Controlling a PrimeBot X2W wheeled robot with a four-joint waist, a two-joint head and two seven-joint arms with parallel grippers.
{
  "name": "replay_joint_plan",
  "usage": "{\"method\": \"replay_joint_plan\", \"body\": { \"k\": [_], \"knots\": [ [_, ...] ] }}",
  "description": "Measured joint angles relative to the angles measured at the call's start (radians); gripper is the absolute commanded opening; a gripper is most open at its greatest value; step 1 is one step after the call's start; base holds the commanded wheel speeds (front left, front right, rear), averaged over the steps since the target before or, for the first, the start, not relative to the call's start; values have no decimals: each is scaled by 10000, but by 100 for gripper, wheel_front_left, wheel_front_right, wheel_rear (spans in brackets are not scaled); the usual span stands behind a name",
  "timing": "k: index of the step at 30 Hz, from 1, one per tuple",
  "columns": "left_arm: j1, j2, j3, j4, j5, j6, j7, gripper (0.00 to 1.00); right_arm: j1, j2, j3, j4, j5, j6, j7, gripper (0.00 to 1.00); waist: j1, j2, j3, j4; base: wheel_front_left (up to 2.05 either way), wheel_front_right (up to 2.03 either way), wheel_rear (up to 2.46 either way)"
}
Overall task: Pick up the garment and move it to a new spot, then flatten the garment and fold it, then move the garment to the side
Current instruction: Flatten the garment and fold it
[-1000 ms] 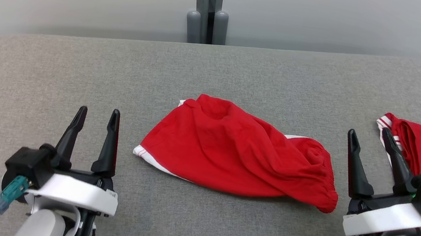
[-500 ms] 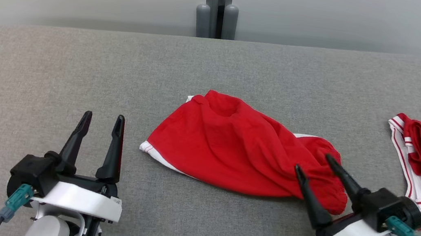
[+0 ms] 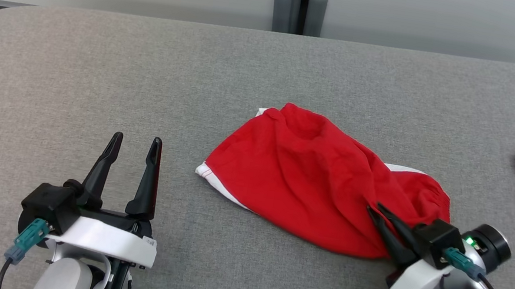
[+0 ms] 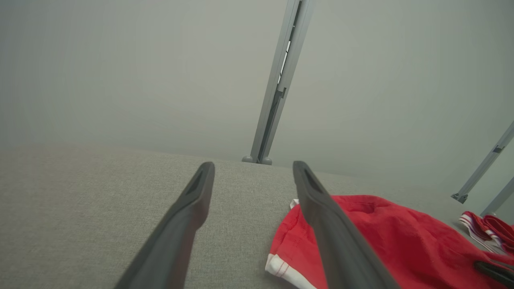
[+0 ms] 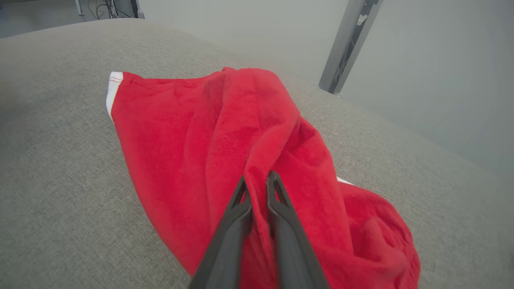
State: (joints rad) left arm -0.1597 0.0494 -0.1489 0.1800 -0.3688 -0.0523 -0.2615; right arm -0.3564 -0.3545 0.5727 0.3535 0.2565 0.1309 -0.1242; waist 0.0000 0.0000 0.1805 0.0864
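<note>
Now the right gripper point(image 3: 374, 207), wide a second ago, has been closed on a fold of the garment point(image 3: 314, 172), crumpled on the table point(image 3: 97, 66); lifting can follow. The left gripper point(image 3: 137, 138) is held open, empty.

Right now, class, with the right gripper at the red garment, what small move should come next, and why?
Probably lift the right gripper a little, straight up. Its fingers are pinched on a fold of the red garment, which lies crumpled on the grey table; the left gripper stands open, apart from it.
</note>
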Motion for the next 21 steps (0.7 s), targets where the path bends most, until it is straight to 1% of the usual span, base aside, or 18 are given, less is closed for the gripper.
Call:
{"method": "replay_joint_plan", "body": {
  "k": [2,5,9,12,15,18,20,21],
  "knots": [
    [-14,2,0,-6,-25,12,0,100,-200,29,242,0,94,0,-98,0,0,0,-22,54,0,0,0],
    [-12,-2,-21,0,-82,52,0,100,-456,100,790,-345,487,0,-178,0,0,0,-103,101,0,0,0],
    [37,-2,-40,21,-150,94,0,100,-908,167,1501,-1312,1273,0,-176,0,1,0,-246,135,0,0,0],
    [76,-2,-42,19,-203,98,0,100,-1332,199,1733,-2194,2031,0,-75,0,0,0,-337,152,0,0,0],
    [99,0,-54,27,-263,109,0,100,-1708,322,1534,-3083,3035,0,128,0,0,0,-418,177,0,0,0],
    [125,-2,-52,17,-278,125,0,100,-1972,399,943,-3747,4040,-2,247,0,0,0,-462,224,0,0,0],
    [132,-2,-65,12,-282,127,0,100,-1996,441,397,-3804,4721,0,407,0,0,0,-476,268,0,0,0],
    [137,-2,-67,4,-286,130,0,100,-1992,370,132,-3685,4857,0,522,0,0,0,-477,293,0,0,0]
  ]
}}
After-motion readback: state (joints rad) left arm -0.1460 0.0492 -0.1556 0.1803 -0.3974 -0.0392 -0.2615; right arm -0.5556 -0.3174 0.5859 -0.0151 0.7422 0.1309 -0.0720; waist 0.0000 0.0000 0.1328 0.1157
